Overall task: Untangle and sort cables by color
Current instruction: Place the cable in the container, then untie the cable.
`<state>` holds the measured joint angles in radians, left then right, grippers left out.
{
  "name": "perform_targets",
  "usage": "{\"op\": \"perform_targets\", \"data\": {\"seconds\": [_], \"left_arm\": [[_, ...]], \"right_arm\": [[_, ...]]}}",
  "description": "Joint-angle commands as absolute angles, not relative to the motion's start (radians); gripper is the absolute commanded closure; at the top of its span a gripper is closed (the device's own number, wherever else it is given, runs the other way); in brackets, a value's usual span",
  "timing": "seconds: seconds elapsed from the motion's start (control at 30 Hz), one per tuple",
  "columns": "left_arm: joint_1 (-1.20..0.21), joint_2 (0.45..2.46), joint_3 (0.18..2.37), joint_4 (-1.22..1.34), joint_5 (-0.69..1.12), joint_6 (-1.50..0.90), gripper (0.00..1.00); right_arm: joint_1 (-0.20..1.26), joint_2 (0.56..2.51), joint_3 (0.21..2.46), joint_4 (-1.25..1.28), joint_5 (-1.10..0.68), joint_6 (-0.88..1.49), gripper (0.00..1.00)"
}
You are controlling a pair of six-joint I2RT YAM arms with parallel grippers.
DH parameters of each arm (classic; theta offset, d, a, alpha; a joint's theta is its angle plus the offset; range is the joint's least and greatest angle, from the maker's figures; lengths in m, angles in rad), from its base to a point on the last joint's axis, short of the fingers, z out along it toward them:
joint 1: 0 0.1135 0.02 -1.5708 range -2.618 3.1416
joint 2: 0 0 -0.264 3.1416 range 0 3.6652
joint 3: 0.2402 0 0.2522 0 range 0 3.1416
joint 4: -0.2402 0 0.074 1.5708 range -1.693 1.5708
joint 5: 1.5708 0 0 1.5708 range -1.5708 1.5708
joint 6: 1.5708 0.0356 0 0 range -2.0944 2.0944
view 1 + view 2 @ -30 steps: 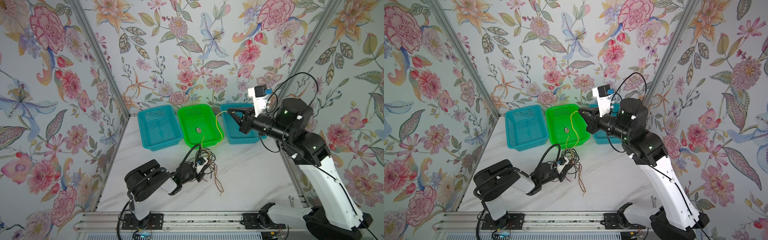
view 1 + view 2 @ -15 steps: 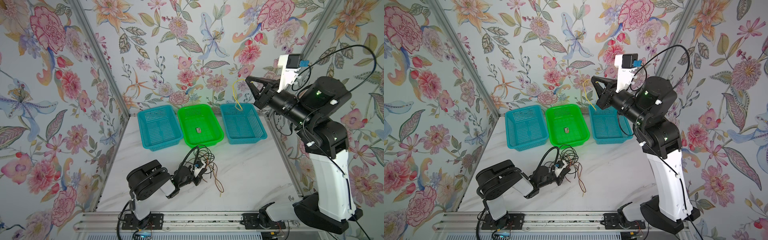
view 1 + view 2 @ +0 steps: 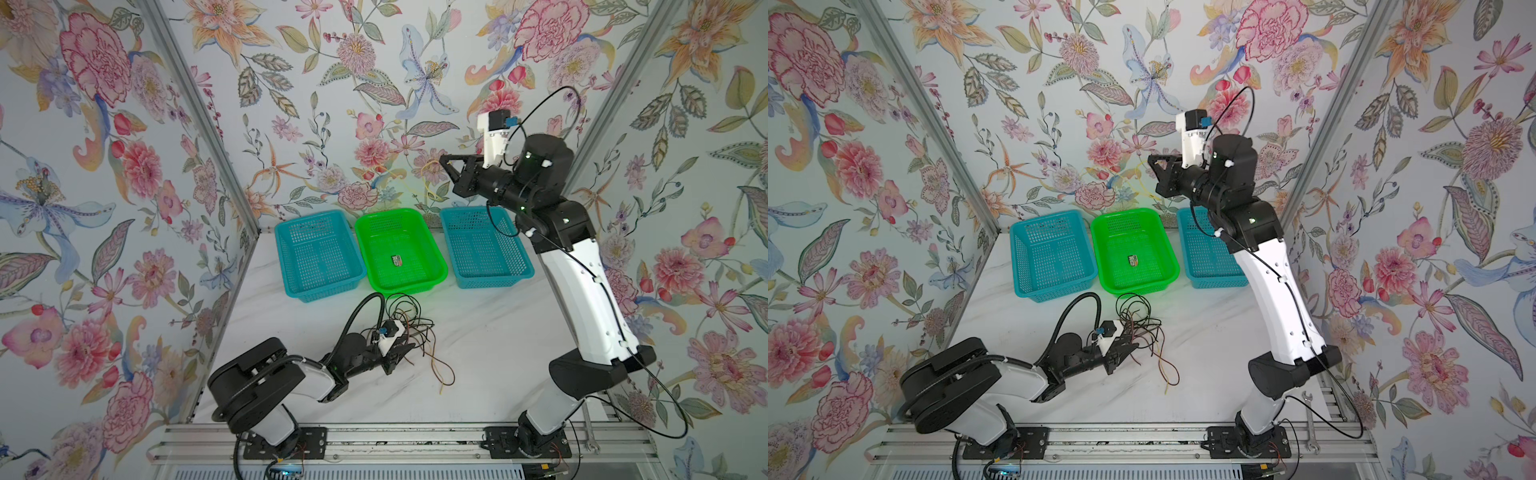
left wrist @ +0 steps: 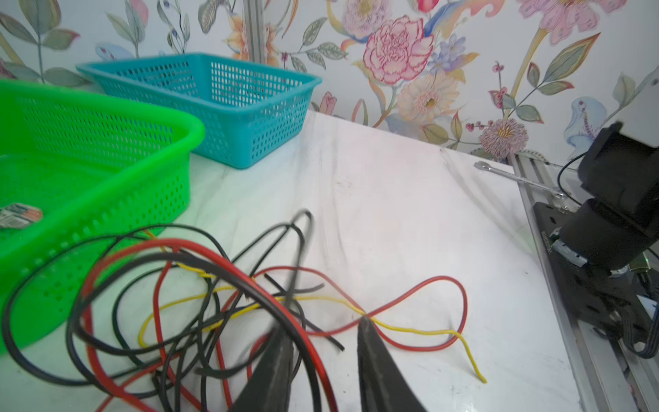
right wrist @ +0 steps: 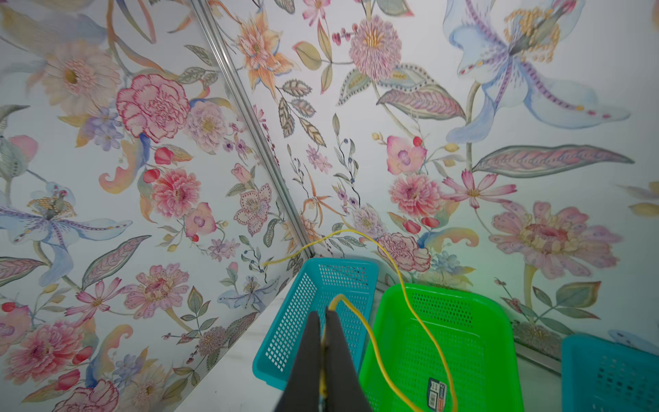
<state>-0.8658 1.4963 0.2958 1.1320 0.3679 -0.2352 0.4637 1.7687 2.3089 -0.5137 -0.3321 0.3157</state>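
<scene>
On the table (image 3: 498, 332), in front of the baskets (image 3: 386, 224), the cables (image 3: 409, 332) lay tangled. The left gripper (image 4: 322, 328) sat low in the tangle, jaws spread. The right gripper (image 5: 322, 315), high above the baskets, pinched one dangling yellow cable (image 5: 347, 231).

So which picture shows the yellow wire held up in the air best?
The right wrist view: the yellow cable is sharp there, pinched in the shut right gripper and looping in mid-air. Both top views show only a faint thread by that gripper; the left wrist view misses it.
</scene>
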Motion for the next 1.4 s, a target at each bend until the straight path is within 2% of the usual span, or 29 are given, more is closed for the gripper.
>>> {"op": "perform_targets", "data": {"seconds": [0.0,0.03,0.07,0.2,0.47,0.6,0.77,0.8,0.83,0.87,1.0,1.13,1.37], "left_arm": [[-0.874,1.359,0.269,1.012,0.414,-0.252,0.24],[-0.875,1.304,0.263,0.971,0.408,-0.246,0.03],[-0.875,1.247,0.259,0.926,0.398,-0.241,0.01],[-0.873,1.011,0.252,0.738,0.308,-0.204,0.01],[-0.864,0.591,0.221,0.427,-0.042,-0.099,0.01],[-0.853,0.513,0.189,0.416,-0.107,-0.116,0.01],[-0.831,0.56,0.189,0.432,-0.085,-0.144,0.01],[-0.829,0.572,0.189,0.435,-0.081,-0.144,0.01],[-0.828,0.587,0.189,0.438,-0.075,-0.143,0.01],[-0.828,0.599,0.189,0.444,-0.073,-0.141,0.01],[-0.806,0.657,0.198,0.462,-0.074,-0.138,0.01],[-0.775,0.743,0.223,0.49,-0.043,-0.138,0.01],[-0.77,0.858,0.244,0.576,-0.017,-0.138,0.01]], "right_arm": [[0.46,1.853,2.324,-0.471,-0.361,0.339,1.0],[0.46,1.885,2.335,-0.467,-0.359,0.343,1.0],[0.46,1.917,2.35,-0.463,-0.357,0.345,1.0],[0.463,2.05,2.41,-0.464,-0.345,0.346,1.0],[0.471,2.3,2.449,-0.465,-0.293,0.331,1.0],[0.486,2.362,2.413,-0.465,-0.233,0.304,1.0],[0.506,2.388,2.336,-0.483,-0.114,0.268,1.0],[0.507,2.383,2.319,-0.487,-0.102,0.268,0.96],[0.509,2.377,2.294,-0.492,-0.093,0.265,0.77],[0.511,2.366,2.272,-0.495,-0.086,0.259,0.63],[0.527,2.288,2.209,-0.503,-0.078,0.204,0.37],[0.544,2.128,2.12,-0.525,-0.078,0.156,0.28],[0.607,1.727,1.695,-0.525,-0.112,0.05,0.28]]}}
